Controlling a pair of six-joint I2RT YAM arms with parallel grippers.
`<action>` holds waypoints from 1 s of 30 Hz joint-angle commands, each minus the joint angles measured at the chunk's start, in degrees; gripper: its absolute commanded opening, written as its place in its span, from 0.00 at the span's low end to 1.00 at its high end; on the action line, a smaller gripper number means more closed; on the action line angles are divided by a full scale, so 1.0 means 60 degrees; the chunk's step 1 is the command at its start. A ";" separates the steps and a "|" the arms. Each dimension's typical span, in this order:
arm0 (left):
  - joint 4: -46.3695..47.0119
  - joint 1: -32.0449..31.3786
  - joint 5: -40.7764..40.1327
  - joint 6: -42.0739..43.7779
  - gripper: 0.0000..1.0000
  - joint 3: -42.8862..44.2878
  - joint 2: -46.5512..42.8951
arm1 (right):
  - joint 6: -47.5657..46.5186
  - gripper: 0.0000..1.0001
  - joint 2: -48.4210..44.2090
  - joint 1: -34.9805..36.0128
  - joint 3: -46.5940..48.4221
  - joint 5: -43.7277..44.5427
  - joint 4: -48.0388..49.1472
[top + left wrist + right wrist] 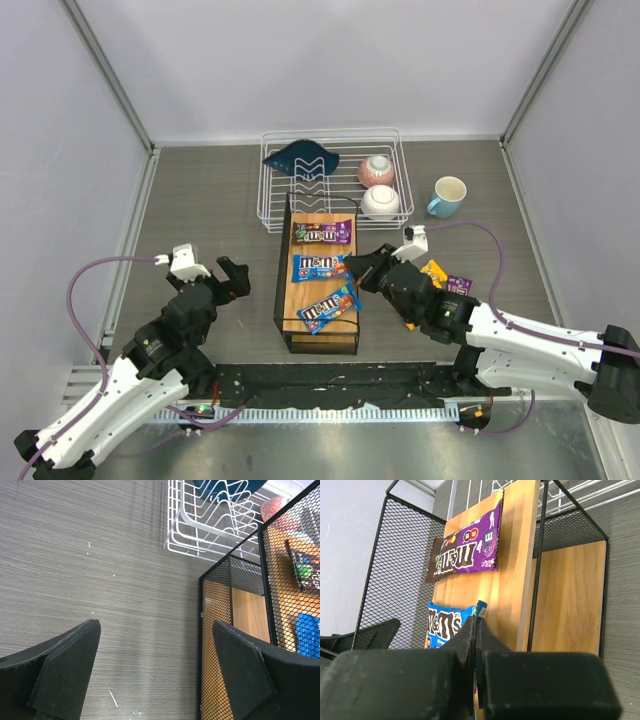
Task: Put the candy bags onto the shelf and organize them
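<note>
Grey table point(200, 200) with shelf point(310, 288) of candy bags

Grey wood-grain tabletop; a black-framed shelf with a wooden top stands at its centre, holding a purple bag point(322, 233) at the far end, a middle blue bag point(318, 267) and a tilted near blue bag point(328, 308); the right gripper point(476, 630) is pressed together, pinching the middle blue bag's edge; the left gripper point(155, 630) hangs spread over the table, left of the shelf; a yellow bag point(433, 270) and a second purple bag point(459, 285) lie right of the shelf.
</note>
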 commanded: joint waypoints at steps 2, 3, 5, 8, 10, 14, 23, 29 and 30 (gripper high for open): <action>0.0010 -0.0091 -0.0281 -0.0099 1.00 0.0025 -0.0083 | 0.0175 0.01 0.0030 0.0103 0.0247 0.0510 0.0551; 0.0010 -0.0077 -0.0281 -0.0099 1.00 -0.0004 -0.0098 | 0.0160 0.01 0.0030 0.0089 0.0261 0.0525 0.0536; 0.0010 -0.0091 -0.0281 -0.0099 1.00 0.0010 -0.0098 | 0.0189 0.01 0.0104 0.0103 0.0320 0.0510 0.0522; 0.0024 -0.0106 -0.0295 -0.0099 1.00 0.0010 -0.0098 | 0.0204 0.01 0.0191 0.0103 0.0364 0.0495 0.0507; 0.0010 -0.0092 -0.0310 -0.0099 1.00 -0.0004 -0.0098 | 0.0218 0.01 0.0206 0.0118 0.0378 0.0495 0.0521; 0.0025 -0.0121 -0.0310 -0.0099 1.00 -0.0004 -0.0113 | 0.0204 0.01 0.0294 0.0118 0.0408 0.0452 0.0521; 0.0010 -0.0121 -0.0325 -0.0099 1.00 -0.0004 -0.0113 | 0.0116 0.19 0.0309 0.0118 0.0437 0.0320 0.0609; 0.0024 -0.0135 -0.0339 -0.0099 1.00 -0.0004 -0.0156 | -0.0031 0.49 -0.0145 0.0118 0.0393 0.0436 0.0361; -0.0004 -0.0121 -0.0339 -0.0099 1.00 0.0010 -0.0142 | -0.0089 0.50 -0.0232 0.0118 0.0379 0.0451 0.0302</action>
